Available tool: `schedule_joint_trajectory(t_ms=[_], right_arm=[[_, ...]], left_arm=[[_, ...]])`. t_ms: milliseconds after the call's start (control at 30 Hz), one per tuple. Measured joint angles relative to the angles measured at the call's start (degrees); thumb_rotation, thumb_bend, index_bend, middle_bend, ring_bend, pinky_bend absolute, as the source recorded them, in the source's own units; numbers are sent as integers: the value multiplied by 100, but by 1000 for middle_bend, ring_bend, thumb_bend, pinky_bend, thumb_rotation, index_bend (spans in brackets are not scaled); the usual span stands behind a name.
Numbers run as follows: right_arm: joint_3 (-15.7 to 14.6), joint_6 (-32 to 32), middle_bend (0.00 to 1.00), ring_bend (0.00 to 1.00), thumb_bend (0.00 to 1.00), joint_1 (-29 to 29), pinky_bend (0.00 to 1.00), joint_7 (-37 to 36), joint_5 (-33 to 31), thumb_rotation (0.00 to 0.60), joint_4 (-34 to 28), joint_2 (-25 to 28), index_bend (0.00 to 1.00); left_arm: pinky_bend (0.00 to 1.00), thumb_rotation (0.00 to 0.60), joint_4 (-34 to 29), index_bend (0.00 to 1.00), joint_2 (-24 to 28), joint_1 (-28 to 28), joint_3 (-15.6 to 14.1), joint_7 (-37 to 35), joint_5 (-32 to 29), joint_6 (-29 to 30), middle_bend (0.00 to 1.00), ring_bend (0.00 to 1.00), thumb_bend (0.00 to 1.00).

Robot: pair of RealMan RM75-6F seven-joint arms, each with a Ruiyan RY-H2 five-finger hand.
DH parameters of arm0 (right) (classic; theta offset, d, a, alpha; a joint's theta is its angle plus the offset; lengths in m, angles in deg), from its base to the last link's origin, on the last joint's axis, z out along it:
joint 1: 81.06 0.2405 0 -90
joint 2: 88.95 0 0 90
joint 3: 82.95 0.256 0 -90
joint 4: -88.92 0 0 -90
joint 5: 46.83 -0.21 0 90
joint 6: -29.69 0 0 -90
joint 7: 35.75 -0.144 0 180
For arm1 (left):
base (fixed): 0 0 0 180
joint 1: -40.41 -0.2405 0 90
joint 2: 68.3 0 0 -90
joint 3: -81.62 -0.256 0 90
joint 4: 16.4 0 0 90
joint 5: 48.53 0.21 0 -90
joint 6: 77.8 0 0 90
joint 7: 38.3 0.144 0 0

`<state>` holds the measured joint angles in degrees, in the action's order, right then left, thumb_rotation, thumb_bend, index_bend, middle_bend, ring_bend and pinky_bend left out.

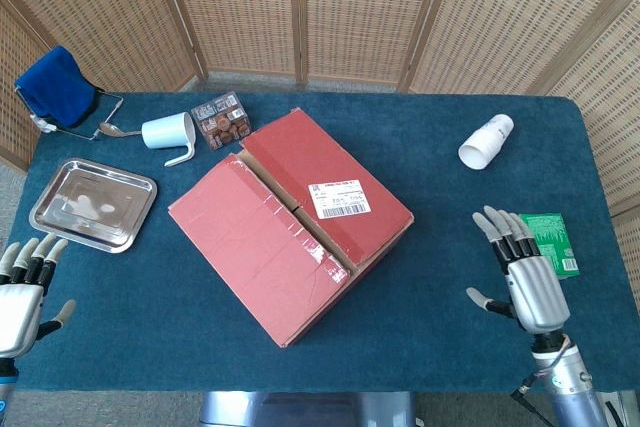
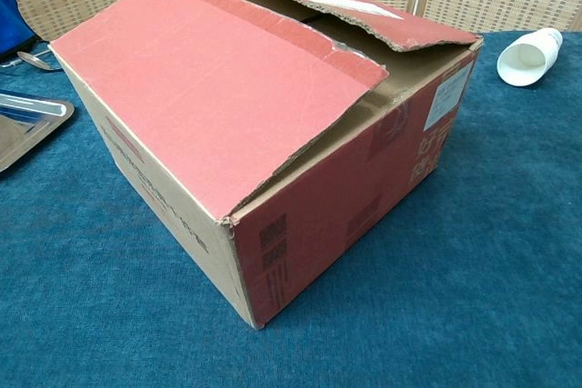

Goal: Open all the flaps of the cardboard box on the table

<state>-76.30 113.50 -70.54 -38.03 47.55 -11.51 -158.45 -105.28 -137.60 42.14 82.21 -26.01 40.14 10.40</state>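
Woven rattan screens with wooden frames (image 1: 350,7) stand behind a table covered in dark teal cloth (image 1: 430,197). At the middle of that table sits the red-brown cardboard box (image 1: 290,219), turned at an angle to the table's edges. Its two top flaps (image 2: 218,88) lie down over the opening, meeting along a seam with torn tape; the far flap carries a white shipping label (image 1: 338,198). From the chest view the near flap rests slightly raised at its torn edge, leaving a dark gap beneath the far one.

Near the front left corner, the robot's left hand (image 1: 22,297) hovers palm-down with its fingers straight and apart, holding nothing, well apart from the box. On the right side, the right hand (image 1: 525,277) is likewise spread flat and empty, between the box and a flat green packet (image 1: 550,239) lying just beside its fingertips.

Elsewhere, a shiny rectangular metal tray (image 1: 93,204) lies to the left of the box. Behind it are a blue cloth on a wire stand (image 1: 55,85), a metal spoon (image 1: 112,129), a pale blue mug on its side (image 1: 170,134) and a small clear plastic pack of brown pieces close to the box's far corner. A white paper cup (image 1: 486,140) lies tipped over toward the far right.
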Motion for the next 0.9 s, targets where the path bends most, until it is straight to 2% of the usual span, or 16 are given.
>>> schedule_joint_trajectory(t_ms=[167, 500, 900], right_arm=[[52, -122, 0, 0, 0, 157, 0, -34, -32, 600, -70, -192, 0], [356, -512, 0, 0, 0, 664, 0, 252, -369, 600, -183, -833, 0], [592, -734, 0, 0, 0, 1081, 0, 650, -598, 600, -342, -1250, 0]], left_arm=[[0, 600, 46, 0, -36, 19, 25, 23, -96, -68, 0, 0, 85], [0, 600, 121, 0, -88, 52, 44, 31, -197, -160, 0, 0, 85], [0, 600, 129, 0, -64, 41, 99, -80, -271, -105, 0, 0, 85]])
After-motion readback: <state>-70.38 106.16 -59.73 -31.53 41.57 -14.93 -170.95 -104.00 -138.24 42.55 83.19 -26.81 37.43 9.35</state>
